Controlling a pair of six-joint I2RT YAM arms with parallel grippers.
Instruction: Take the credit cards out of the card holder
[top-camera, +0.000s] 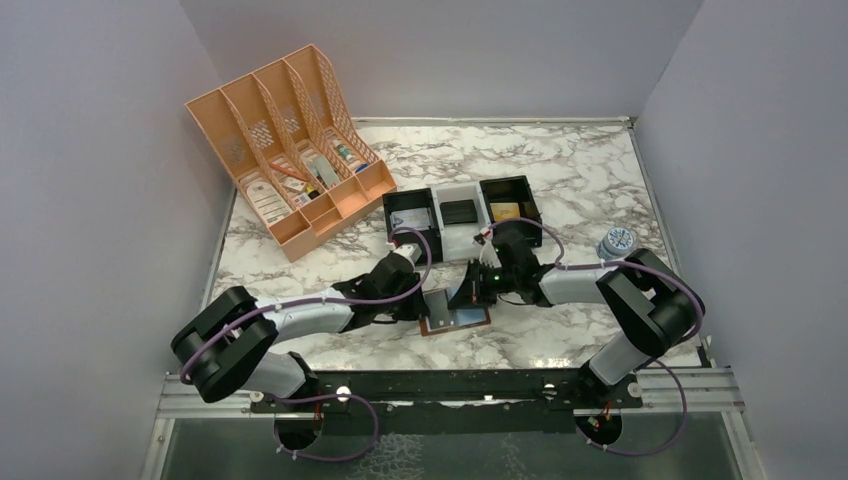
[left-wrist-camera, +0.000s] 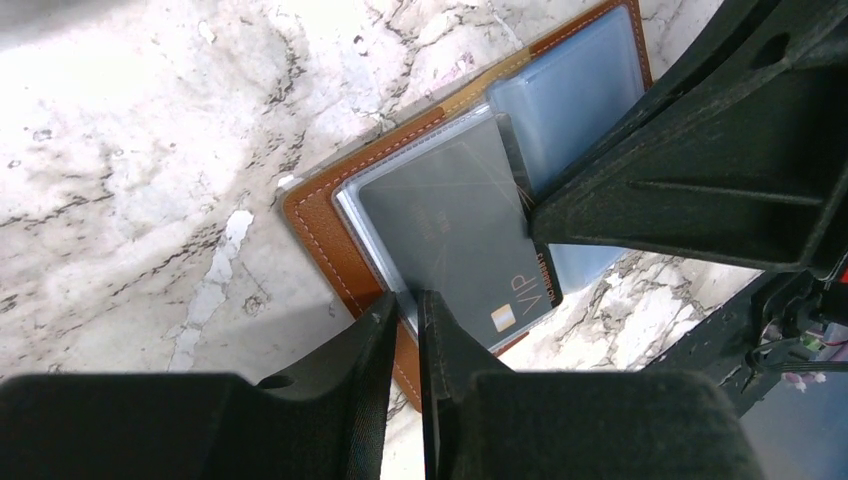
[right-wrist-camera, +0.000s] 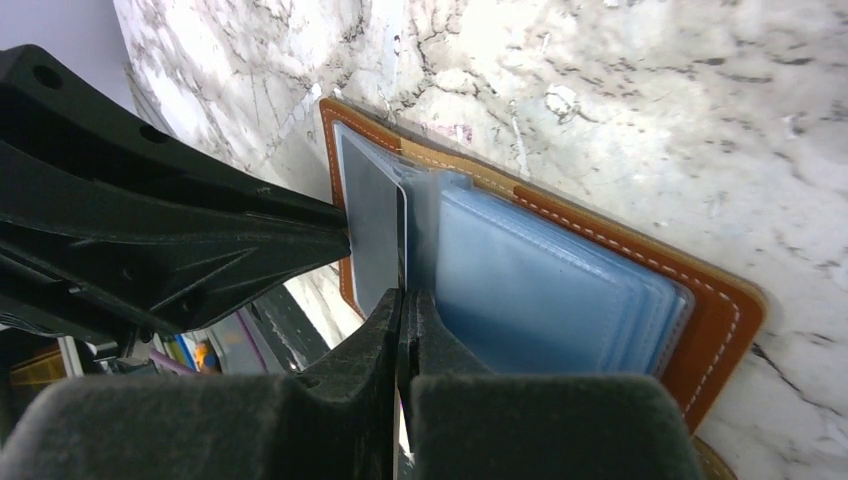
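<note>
**Both grippers on the open card holder, pinching one card's sleeve from opposite sides**

Card holder (top-camera: 460, 318) lies spread open, inside up, on the marble table (top-camera: 560, 180). The black-and-white trays (top-camera: 462, 215) sit just behind it.

Left gripper (left-wrist-camera: 408, 298): jaws almost together, only a thin slit between them. They're clamped on the outer corner of the clear sleeve (left-wrist-camera: 350, 205) on the holder's left half. Can't tell whether the card inside is caught in the pinch too.

Grey card (left-wrist-camera: 450, 230), marked "VIP", chip visible: it sits in that sleeve, lifted off the brown leather and tilted up. One end pokes out of the sleeve at the holder's fold.

Right gripper (right-wrist-camera: 403, 295): jaws closed to a hairline on the grey card's opposite edge, at the holder's fold. The two grippers' tips face each other across the card.

The stack of blue-grey pockets (right-wrist-camera: 540, 280) lies flat on the holder's right half, just beside the right jaws and not held.
</note>
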